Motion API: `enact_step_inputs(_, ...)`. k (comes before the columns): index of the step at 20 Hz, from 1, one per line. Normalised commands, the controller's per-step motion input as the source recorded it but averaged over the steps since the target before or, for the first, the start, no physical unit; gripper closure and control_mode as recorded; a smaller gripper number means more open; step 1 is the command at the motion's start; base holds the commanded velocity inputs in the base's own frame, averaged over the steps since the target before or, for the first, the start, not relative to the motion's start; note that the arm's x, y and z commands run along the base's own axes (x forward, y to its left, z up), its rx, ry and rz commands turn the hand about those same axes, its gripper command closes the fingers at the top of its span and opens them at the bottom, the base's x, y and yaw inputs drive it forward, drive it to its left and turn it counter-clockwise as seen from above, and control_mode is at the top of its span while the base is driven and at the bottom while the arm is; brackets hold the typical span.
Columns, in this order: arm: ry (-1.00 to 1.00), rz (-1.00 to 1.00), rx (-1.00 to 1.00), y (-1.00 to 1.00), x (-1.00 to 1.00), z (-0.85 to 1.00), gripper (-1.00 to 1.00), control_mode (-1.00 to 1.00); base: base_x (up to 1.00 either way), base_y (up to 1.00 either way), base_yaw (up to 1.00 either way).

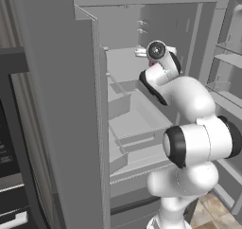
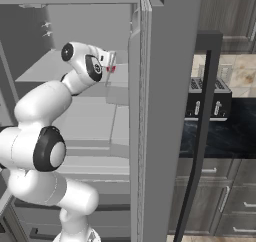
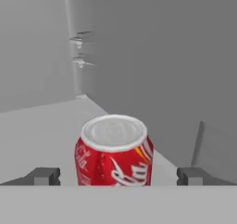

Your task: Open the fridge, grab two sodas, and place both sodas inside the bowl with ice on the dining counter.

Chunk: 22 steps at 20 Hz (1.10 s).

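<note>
Hand view puts the red can [image 3: 114, 153] upright on the white shelf [image 3: 41, 130] straight ahead of my pincer [image 3: 118, 176], between my two fingertips [image 3: 45, 176], which stand wide apart and touch nothing. Left base view shows my arm reaching into the open fridge [image 1: 61, 105], my wrist covering the pincer and all but a red sliver of the can. Right base view shows the pincer [image 2: 110, 61] from the side, with a bit of red can [image 2: 111, 69] just below it, and a toaster [image 2: 208, 98] on the counter well off to my right.
</note>
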Motion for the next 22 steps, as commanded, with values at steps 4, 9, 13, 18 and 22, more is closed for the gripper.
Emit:
enact_step_inputs(4, 0.00, 0.00, 0.00, -0.03, 0.11, -0.03, -1.00, -1.00, 0.00, 0.00, 0.00)
enact_step_inputs(9, 0.00, 0.00, 0.00, 0.00, 0.15, -0.02, 1.00, -1.00, 0.00, 0.00, 0.00)
enact_step_inputs(13, 0.00, 0.00, 0.00, 0.00, 0.14, -0.03, 1.00, -1.00, 0.00, 0.00, 0.00)
enact_step_inputs(18, 0.00, 0.00, 0.00, 0.00, 0.08, -0.05, 1.00, -1.00, 0.00, 0.00, 0.00)
enact_step_inputs(22, 0.00, 0.00, 0.00, 0.00, 0.00, -0.01, 1.00, -1.00, 0.00, 0.00, 0.00)
